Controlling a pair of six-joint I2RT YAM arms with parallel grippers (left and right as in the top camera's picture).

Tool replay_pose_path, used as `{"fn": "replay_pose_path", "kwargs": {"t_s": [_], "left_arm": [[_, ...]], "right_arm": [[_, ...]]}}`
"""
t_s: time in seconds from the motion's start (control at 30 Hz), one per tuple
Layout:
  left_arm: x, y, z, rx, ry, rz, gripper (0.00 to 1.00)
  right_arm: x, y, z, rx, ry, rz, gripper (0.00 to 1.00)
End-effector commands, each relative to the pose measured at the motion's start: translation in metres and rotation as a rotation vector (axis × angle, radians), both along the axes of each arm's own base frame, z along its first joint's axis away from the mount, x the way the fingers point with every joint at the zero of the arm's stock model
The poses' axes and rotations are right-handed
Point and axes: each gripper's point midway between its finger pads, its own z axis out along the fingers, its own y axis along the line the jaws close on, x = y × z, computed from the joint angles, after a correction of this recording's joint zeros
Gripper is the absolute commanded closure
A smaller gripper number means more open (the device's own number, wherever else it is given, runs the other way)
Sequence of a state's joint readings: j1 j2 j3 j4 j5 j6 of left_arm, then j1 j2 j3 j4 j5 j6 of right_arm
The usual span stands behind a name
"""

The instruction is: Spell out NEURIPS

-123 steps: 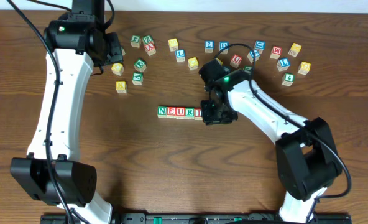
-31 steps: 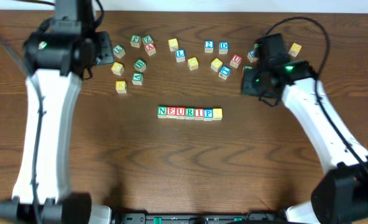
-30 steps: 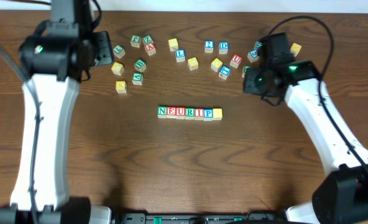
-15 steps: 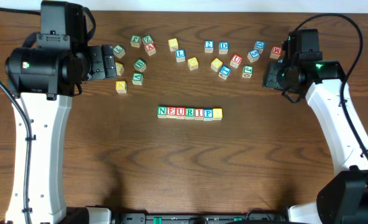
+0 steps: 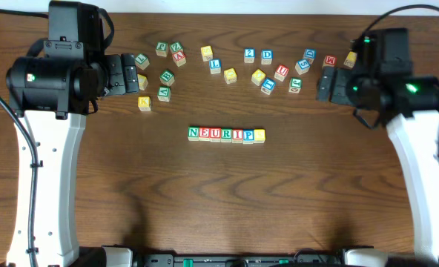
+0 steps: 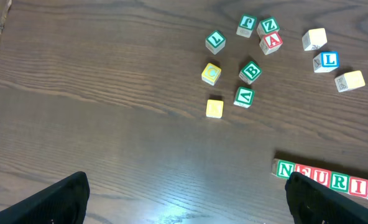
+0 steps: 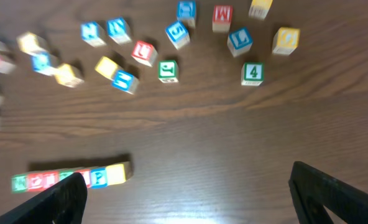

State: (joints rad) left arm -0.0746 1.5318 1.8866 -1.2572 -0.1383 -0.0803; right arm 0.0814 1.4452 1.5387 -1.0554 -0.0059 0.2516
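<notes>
The NEURIPS row [image 5: 226, 134] lies mid-table: cubes N, E, U, R, I, P in a line, then a yellow-topped cube [image 5: 259, 135] touching the P. No gripper touches the row. My left gripper [image 5: 130, 72] hangs open at the far left, beside the left group of loose cubes. My right gripper [image 5: 325, 85] hangs open at the far right. The left wrist view has the row's left end [image 6: 324, 178] just past the right finger [image 6: 324, 202]. The right wrist view, blurred, has the row's yellow end [image 7: 114, 173] near the left finger [image 7: 53, 202]. Both grippers are empty.
Loose letter cubes lie in an arc along the far side: a left group [image 5: 164, 76] with green and yellow cubes, a middle group [image 5: 230, 74], and a right group [image 5: 301, 67] with a red M [image 7: 222, 17] and a green 4 [image 7: 252, 73].
The right arm has swung out to the right, away from the row, and its jaws have opened wider. The left arm shifted left a second ago, then held still. The row has not moved.
</notes>
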Motion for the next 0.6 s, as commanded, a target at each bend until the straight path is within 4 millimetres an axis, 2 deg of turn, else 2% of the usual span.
{"fn": "replay_pose_path", "kwargs": {"t_s": [0.0,0.13,0.27,0.57], "left_arm": [[0.000,0.003,-0.004,0.017,0.014,0.006,0.01],[0.000,0.003,-0.004,0.017,0.014,0.006,0.01],[0.000,0.003,-0.004,0.017,0.014,0.006,0.01],[0.000,0.003,-0.004,0.017,0.014,0.006,0.01]], "right_arm": [[-0.020,0.000,0.036,0.013,-0.084,0.010,0.01],[-0.034,-0.001,0.051,0.015,-0.124,0.010,0.01],[-0.045,-0.002,0.053,0.015,-0.111,0.010,0.01],[-0.037,-0.005,0.060,0.003,-0.155,-0.001,0.01]]}}
